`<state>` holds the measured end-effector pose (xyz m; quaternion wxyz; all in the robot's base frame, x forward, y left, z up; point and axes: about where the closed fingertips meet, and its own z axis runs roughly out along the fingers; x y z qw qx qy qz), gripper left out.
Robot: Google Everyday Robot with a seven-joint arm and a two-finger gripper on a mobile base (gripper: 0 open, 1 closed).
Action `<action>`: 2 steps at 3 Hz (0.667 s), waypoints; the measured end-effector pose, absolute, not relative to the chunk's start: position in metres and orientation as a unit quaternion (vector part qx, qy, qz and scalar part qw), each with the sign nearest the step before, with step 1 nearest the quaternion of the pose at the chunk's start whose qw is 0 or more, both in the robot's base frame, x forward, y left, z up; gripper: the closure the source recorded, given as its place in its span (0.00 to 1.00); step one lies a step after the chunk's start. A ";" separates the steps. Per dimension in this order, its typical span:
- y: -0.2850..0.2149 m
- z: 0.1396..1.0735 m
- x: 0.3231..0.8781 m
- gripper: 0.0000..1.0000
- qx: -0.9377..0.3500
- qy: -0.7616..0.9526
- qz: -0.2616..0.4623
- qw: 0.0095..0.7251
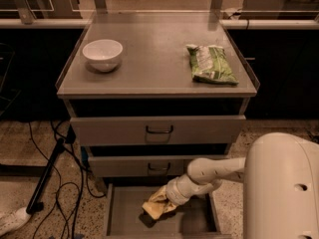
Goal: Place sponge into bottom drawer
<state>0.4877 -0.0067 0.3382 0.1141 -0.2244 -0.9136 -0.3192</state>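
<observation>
White bowl [102,54] sits far left on the cabinet top. Down near, the bottom drawer [124,225] is pulled out, with the sponge [155,208] at the tip of the gripper [160,203], over its floor. The gripper's clamped on it. The sponge is probably light and squishy, so pinch it mid-block. Green bag [212,63] is far right.

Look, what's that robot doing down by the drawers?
The robot's arm reaches down into the open bottom drawer. Its claw sits low over the drawer floor with the yellow sponge at its tip; it is gripping it. A white bowl and a green bag sit on top of the cabinet.
</observation>
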 end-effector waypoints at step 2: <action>0.008 0.301 0.499 1.00 -0.251 -0.911 -0.308 0.111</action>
